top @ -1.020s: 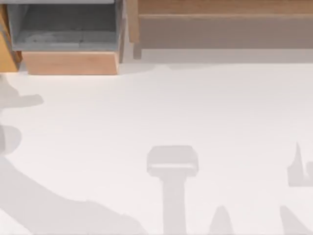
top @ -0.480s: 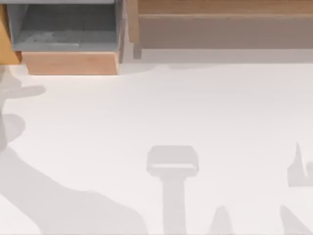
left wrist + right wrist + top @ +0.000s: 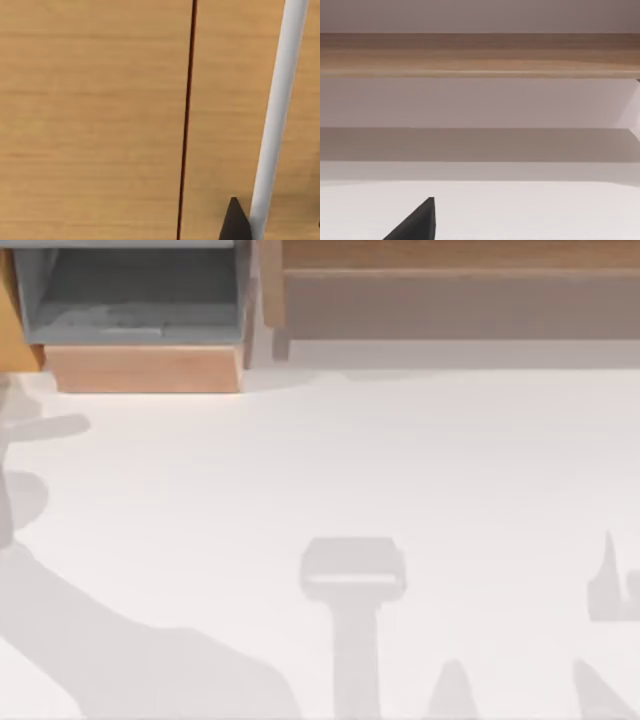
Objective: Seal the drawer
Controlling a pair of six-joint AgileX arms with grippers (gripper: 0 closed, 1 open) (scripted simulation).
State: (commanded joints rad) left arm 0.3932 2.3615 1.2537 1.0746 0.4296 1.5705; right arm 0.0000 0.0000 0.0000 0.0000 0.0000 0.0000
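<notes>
— Where is the drawer from where you sit?

— From above I see it at the far left corner of the table, pushed in, its orange wooden front at the left edge of the view, beside a grey open compartment. The wide wooden unit stands farther along, to its right.

— And your left gripper?

— My left wrist camera looks at orange-brown wood with a thin dark seam and a white bar across it. One dark fingertip pokes in beside the bar. How far it is open, I cannot tell.

— The right one?

— Its wrist camera faces the wide unit across the table. One dark fingertip shows; its opening I cannot tell.
</notes>
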